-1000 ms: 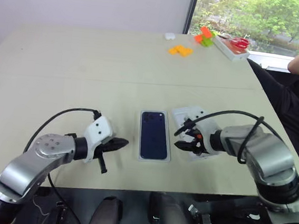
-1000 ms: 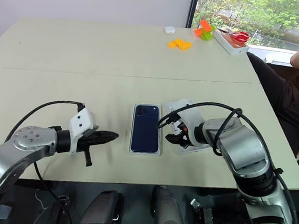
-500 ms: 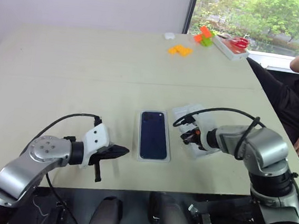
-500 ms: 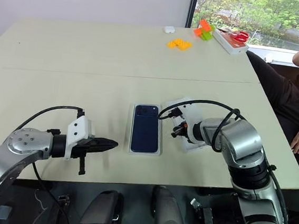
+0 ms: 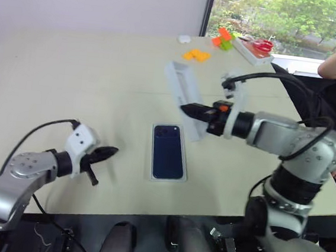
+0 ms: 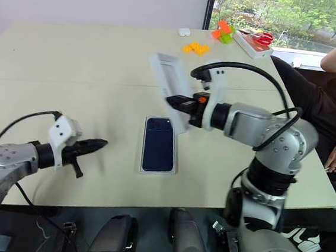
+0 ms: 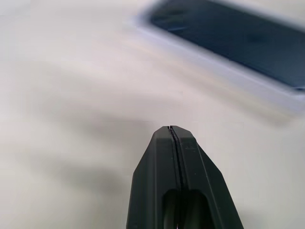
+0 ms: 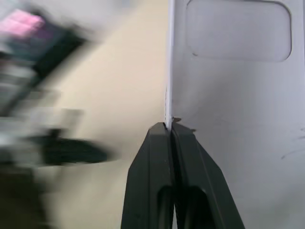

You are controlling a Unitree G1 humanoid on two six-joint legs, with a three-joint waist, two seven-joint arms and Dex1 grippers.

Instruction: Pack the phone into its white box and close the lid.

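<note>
The right gripper (image 5: 186, 109) pinches the lid's (image 5: 183, 92) edge, holding it airborne, tilted, long axis running away. Below it, the phone (image 5: 168, 151) apparently lies in the white box (image 5: 152, 160). The left gripper (image 5: 111, 151) is clenched, empty.

The right gripper (image 8: 167, 128) rises as two black fingers (image 8: 147, 171) pressed together, their tips pinching the thin edge of a white cardboard piece (image 8: 238, 124). The white surface stands edge-on to the fingers at the clamped side and spreads away flat beyond it, plain apart from a shallow recess (image 8: 238, 29) with rounded corners near its far end and a few faint scuff marks lower down. On the other side of the fingers lies the beige table (image 8: 124, 86). Past it, blurred, sit dark shapes and a patch of pink (image 8: 21, 23); what they are cannot be made out.
</note>
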